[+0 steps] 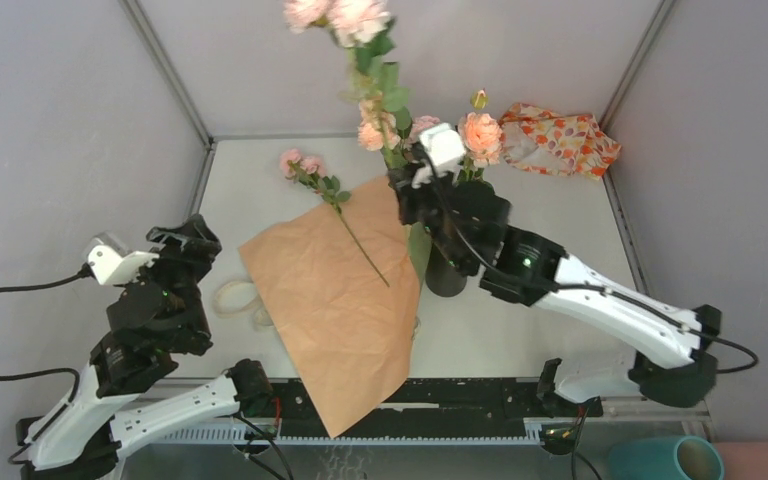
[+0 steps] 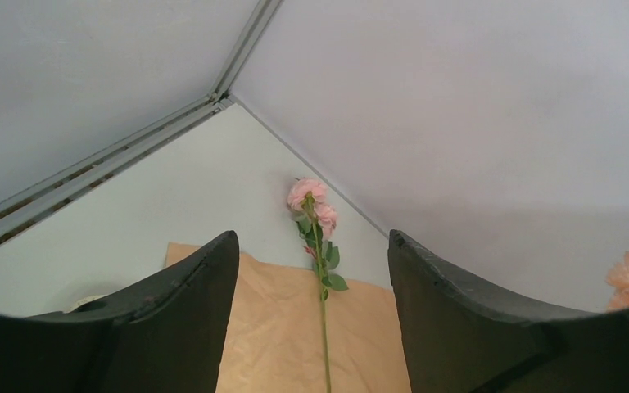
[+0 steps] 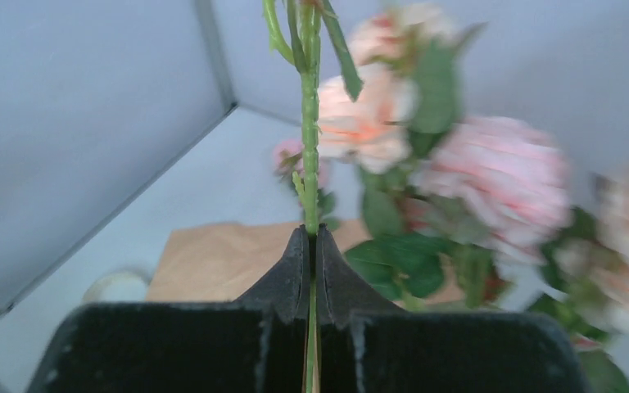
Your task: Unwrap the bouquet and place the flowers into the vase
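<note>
We see the table [image 1: 250,190] carrying a sheet of crumpled brown paper [image 1: 330,310], spread flat from the middle down over the near edge.

The right gripper [image 1: 402,188] is raised over the middle of the table toward the far edge. In its wrist view the right gripper [image 3: 309,237] has its fingers pressed together on a tall rose stem [image 3: 309,123]. This stem [image 1: 380,80] stands upright, with its pink blooms well above the table.

The left gripper [image 1: 185,240] hangs by the left edge. Its fingers stand apart with nothing between them [image 2: 311,237].

The patterned cloth [image 1: 560,140] lies in the far right corner.

The black vase [image 1: 445,278] stands just right of the paper, mostly hidden under the right arm. A peach rose [image 1: 480,132] rises behind the gripper above it, though we cannot tell whether its stem sits inside.

A single rose [image 1: 345,215] lies with its stem on the paper and its bloom toward the far left corner [image 2: 315,213].

A cream ribbon [image 1: 235,298] loops on the table just left of the paper.
</note>
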### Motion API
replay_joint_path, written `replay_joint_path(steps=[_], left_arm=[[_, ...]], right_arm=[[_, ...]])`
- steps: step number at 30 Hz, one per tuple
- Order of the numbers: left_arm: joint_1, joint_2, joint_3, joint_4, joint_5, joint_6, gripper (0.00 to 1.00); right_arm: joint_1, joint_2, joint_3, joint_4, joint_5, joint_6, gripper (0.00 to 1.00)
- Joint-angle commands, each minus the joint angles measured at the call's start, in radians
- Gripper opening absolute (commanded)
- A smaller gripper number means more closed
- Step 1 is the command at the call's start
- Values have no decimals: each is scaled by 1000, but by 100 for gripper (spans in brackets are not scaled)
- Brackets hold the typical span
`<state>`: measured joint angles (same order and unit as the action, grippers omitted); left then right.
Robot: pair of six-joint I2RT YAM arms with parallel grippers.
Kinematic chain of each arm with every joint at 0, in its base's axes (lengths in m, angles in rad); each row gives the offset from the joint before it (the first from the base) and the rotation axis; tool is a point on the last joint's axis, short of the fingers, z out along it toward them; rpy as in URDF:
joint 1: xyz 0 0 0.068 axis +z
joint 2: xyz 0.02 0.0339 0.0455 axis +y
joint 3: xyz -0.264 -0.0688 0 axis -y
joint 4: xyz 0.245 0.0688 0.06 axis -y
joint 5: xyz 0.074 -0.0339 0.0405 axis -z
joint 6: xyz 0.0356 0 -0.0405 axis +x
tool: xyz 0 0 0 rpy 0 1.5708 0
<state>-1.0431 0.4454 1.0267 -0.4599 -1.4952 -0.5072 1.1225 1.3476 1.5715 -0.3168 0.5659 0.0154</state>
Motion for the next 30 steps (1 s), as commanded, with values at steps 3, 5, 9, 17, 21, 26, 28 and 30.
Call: replay_joint_path(steps=[3, 5, 9, 17, 21, 26, 28, 30], left_arm=[[-3, 101, 8, 95, 111, 17, 74], [-3, 128, 11, 119, 136, 20, 75], [-2, 178, 19, 148, 178, 20, 76], [46, 214, -1, 192, 329, -5, 82], [121, 219, -9, 173, 443, -69, 83], [202, 231, -18, 150, 566, -128, 83], [221, 236, -25, 149, 592, -140, 83], [235, 246, -29, 149, 614, -147, 83]], right_arm=[[0, -196, -323, 624, 318, -239, 0], [-18, -213, -373, 676, 338, -257, 0], [-70, -206, -382, 641, 363, -232, 0], [-161, -228, -509, 768, 343, -239, 0], [-181, -227, -595, 894, 319, -279, 0], [-170, -194, -711, 1152, 348, -403, 0], [-167, -173, -748, 1224, 355, -434, 0], [-162, -151, -781, 1289, 362, -459, 0]])
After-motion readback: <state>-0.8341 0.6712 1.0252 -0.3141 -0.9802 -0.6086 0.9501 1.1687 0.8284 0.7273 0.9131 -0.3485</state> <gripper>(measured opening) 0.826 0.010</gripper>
